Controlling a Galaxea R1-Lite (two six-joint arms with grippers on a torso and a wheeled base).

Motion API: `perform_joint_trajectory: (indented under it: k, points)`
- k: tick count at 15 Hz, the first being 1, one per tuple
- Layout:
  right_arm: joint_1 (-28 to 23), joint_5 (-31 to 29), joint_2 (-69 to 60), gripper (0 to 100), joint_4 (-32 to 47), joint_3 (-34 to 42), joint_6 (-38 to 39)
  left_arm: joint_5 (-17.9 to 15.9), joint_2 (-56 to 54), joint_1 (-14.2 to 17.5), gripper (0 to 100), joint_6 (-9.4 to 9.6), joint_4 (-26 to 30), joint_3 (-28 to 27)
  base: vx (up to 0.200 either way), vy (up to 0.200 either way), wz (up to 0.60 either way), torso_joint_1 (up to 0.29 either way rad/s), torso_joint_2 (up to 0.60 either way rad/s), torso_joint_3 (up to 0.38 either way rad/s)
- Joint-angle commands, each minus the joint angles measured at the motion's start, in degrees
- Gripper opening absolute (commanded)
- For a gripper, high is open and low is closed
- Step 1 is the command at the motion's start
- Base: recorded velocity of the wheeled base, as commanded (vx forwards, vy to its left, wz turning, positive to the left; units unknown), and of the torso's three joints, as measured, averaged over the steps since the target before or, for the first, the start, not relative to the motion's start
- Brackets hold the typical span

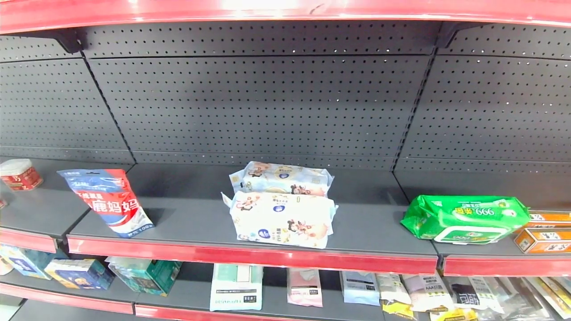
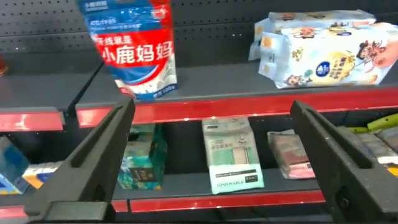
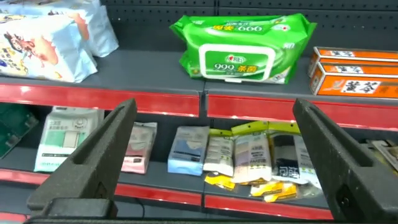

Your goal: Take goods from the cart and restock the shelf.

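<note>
While a cartoon-print tissue pack (image 1: 281, 220) lay on the shelf (image 1: 187, 218), the left gripper (image 2: 211, 165) and right gripper (image 3: 211, 162) gaped wide, holding nothing.

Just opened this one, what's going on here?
The robot faces a store shelf with nothing in hand: the left gripper and right gripper are both open and empty. On the shelf sit a blue-and-red pouch, two cartoon-printed packs one behind the other, a green wipes pack and orange boxes.

head: looking down onto shelf (image 1: 187, 214) from above | left wrist: facing closer, lower, sharing pouch (image 2: 134, 50) | right wrist: sharing green pack (image 3: 239, 46)
</note>
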Motion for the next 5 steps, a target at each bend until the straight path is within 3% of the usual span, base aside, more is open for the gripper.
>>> perform_joint_trajectory:
  k: [1,5]
  points:
    - [0.02,0.01,0.08,100,0.01,0.00,-0.04,0.99,0.04,0.02,100,-0.03,-0.17,0.04,0.000,0.000,0.00,0.000,0.00,0.000]
    - [0.02,-0.78,0.08,100,-0.07,0.00,-1.01,2.75,0.04,0.02,100,-0.20,-0.17,0.13,0.000,0.000,0.00,0.000,0.00,0.000]
